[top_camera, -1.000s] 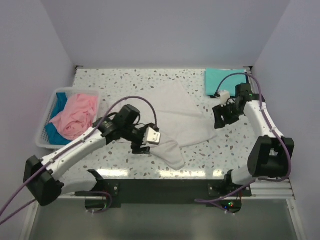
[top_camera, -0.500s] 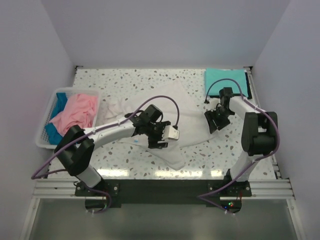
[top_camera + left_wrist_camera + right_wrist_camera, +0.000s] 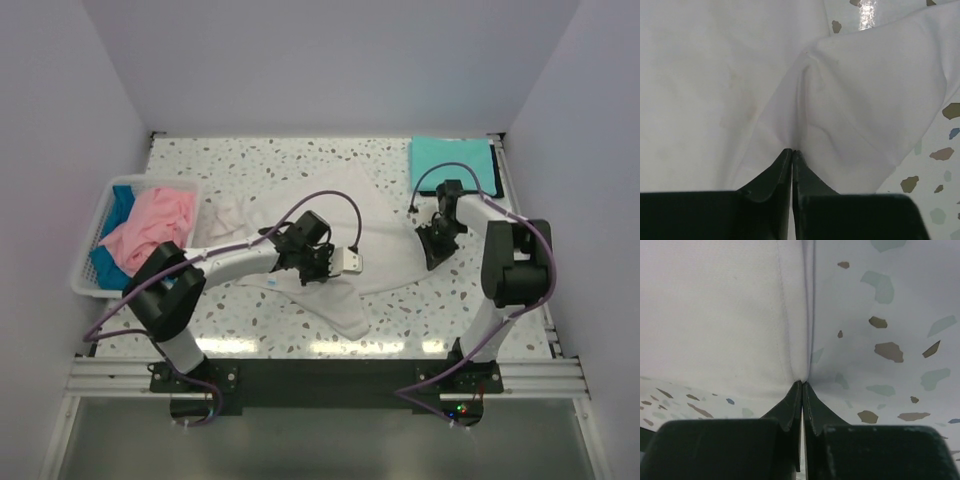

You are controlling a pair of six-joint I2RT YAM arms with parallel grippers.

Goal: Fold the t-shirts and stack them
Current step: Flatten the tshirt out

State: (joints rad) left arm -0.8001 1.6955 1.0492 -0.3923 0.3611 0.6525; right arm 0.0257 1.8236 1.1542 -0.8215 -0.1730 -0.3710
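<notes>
Speckled table (image 3: 250, 160); white t-shirt (image 3: 350, 215) lies rumpled mid-table; left gripper (image 3: 791, 151) has its jaws pressed together on a raised pleat near the shirt's middle; right gripper (image 3: 802, 384) nips the hemmed right edge down at the tabletop; two anchors, probably to pull it taut for folding; teal t-shirt (image 3: 452, 160) sits folded at the far right corner, likely the stack base; pink t-shirt (image 3: 150, 230) and blue t-shirt (image 3: 122, 198) wait in the basket (image 3: 85, 275) at left.

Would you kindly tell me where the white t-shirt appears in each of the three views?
Top external: the white t-shirt lies spread at mid-table.
Left wrist: it fills most of the frame, pinched by the left gripper.
Right wrist: it is at upper left, its edge pinched by the right gripper.
Shared landmark: the speckled table.
</notes>
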